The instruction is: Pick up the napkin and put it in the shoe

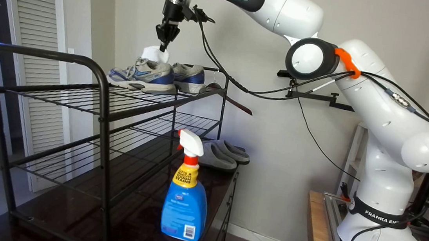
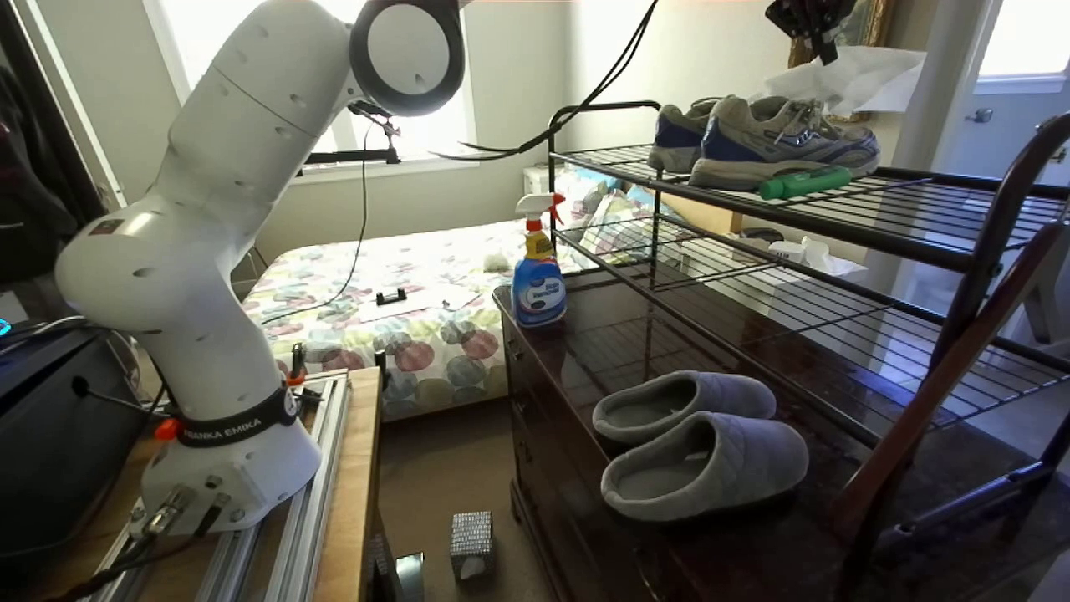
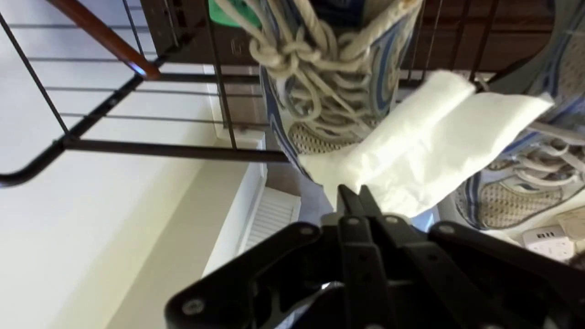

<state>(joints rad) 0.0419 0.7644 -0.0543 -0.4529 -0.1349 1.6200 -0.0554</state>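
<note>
Two fingers of my gripper (image 3: 354,190) stand pressed together just below the middle of the wrist view, pinching the near edge of the napkin (image 3: 425,151). From my fingertips it spreads toward the upper right, partly hiding one sneaker (image 3: 329,98) at upper centre and the second sneaker (image 3: 521,203) at right.

Upper right in an exterior view, room lies above the shelf (image 2: 869,232) between the end hoop (image 2: 996,213) and 2 sneakers (image 2: 777,138); a green tube (image 2: 805,182) flanks the nearer. Centre of the wrist view, the napkin (image 3: 425,151) partly covers their gap.
</note>
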